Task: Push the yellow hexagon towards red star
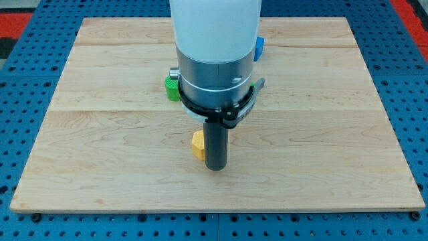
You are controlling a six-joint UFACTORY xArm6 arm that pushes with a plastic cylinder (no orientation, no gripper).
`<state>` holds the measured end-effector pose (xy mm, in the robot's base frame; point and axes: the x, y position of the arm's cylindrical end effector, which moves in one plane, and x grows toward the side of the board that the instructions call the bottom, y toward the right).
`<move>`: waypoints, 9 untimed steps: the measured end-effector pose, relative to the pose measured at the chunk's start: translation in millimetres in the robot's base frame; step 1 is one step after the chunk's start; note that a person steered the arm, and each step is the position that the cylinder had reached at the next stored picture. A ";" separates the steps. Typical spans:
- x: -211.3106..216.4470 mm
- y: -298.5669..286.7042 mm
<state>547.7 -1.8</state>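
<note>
**Just below the middle of the frame: my tip sits right beside the yellow block**

Near the lower middle of the frame, my tip (215, 167) rests on the wooden board (334, 147). I have no pincer on this arm, only a straight dark rod, so nothing can be wide, narrow or holding anything. The rod only pushes.

The yellow hexagon (198, 144) lies just beyond my tip, a little to the left. It looks like it touches the rod, or is very close to it. Part of the yellow block hides behind the rod, so I cannot see its whole shape or tell which way it is turned.

So my tip is on the bottom side of the yellow block. I think a push from here would send the block toward the top of the frame.

I cannot see the red star anywhere. The big white and silver arm covers the upper middle of the board, and the star may be hiding behind it. Until I know where the star is, I cannot say if my tip is on the good side of the yellow block. If the star is up behind the arm, I would guess my tip is already on the good side of the yellow block.

A green block (172, 87) peeks out at the left of the arm, above the yellow one. A blue block (259, 47) peeks out at the right of the arm, near the top. Both are half hidden, so I cannot name their shapes.

No boxes, bowls or trays are on the board.
</note>
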 end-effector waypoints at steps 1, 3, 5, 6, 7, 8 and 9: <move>-13.2 -23.7; -43.5 -74.4; -16.0 -65.9; -18.7 -53.7; -39.9 -53.7; -60.0 -53.7; -78.1 -53.7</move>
<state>469.5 -55.5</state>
